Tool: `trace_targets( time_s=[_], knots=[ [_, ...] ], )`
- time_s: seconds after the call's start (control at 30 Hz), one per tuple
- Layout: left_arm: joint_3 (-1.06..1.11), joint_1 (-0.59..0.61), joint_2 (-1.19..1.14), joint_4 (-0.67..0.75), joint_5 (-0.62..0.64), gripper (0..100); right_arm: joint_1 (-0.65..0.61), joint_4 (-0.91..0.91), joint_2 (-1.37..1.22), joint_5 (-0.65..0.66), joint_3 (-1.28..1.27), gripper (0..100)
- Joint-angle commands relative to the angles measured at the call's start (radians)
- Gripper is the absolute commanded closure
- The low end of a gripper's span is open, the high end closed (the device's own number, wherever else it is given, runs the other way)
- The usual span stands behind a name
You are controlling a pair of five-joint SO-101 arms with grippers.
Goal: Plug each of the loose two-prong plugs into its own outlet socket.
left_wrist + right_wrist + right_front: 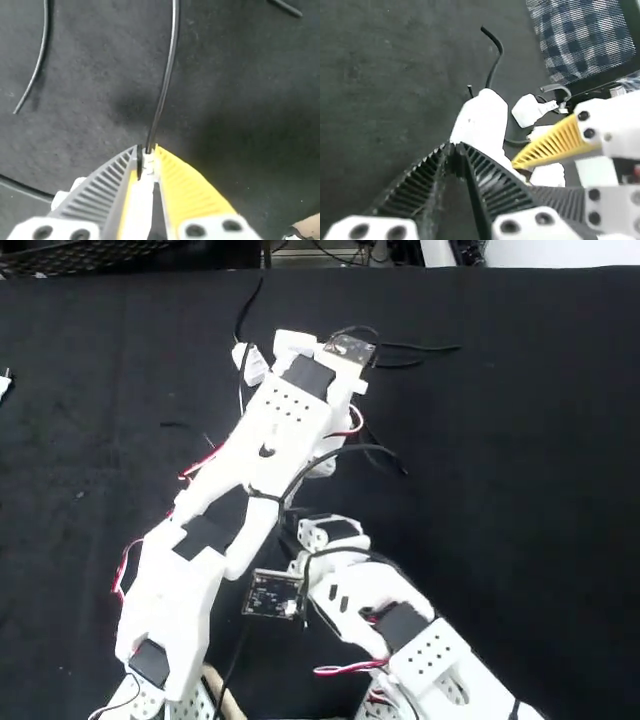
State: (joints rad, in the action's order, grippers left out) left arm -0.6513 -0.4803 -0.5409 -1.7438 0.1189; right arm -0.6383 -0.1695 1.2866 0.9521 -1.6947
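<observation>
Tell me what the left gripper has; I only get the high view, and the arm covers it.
Observer: The left gripper is shut on a white block with a black cord that runs away over the cloth.
Operator: And the right one?
Observer: The right gripper is shut on nothing, just short of the white block in the left one. I cannot tell whether it is a plug or a socket.
Operator: Anything loose near it?
Observer: A small white piece, likely a plug, lies on the cloth beside the block.
</observation>
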Motion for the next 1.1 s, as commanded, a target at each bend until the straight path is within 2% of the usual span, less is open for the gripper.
trace_targets(
  time_s=[0.0, 0.27, 0.47, 0.57, 0.7, 0.83, 0.9, 1.0, 1.07],
  knots=[
    [-0.039, 0.021, 0.060, -0.014, -0.005, 97, 0.041, 0.048, 0.010, -0.006, 0.001, 98.6],
    [-0.027, 0.061, 0.057, 0.021, -0.012, 97, 0.025, -0.149, 0.197, -0.009, -0.002, 98.6],
    [0.160, 0.114, 0.046, 0.224, -0.005, 97, -0.109, -0.519, 0.427, -0.008, -0.001, 98.6],
    [0.277, 0.130, 0.009, 0.322, -0.005, 96, -0.135, -0.735, 0.572, -0.012, 0.007, 98.6],
    [0.308, 0.134, -0.060, 0.334, -0.005, 81, -0.135, -0.984, 0.687, -0.014, 0.015, 98.5],
    [0.289, 0.137, -0.097, 0.327, -0.005, 72, -0.103, -1.053, 0.665, -0.017, 0.015, 98.5],
    [0.278, 0.137, -0.098, 0.325, -0.005, 72, -0.081, -1.049, 0.665, -0.071, 0.013, 98.5],
    [0.257, 0.145, -0.094, 0.324, -0.009, 72, -0.077, -1.056, 0.665, -0.218, 0.013, 98.5],
    [0.205, 0.160, -0.087, 0.276, -0.012, 72, -0.071, -1.057, 0.664, -0.307, 0.013, 98.5]
  ],
)
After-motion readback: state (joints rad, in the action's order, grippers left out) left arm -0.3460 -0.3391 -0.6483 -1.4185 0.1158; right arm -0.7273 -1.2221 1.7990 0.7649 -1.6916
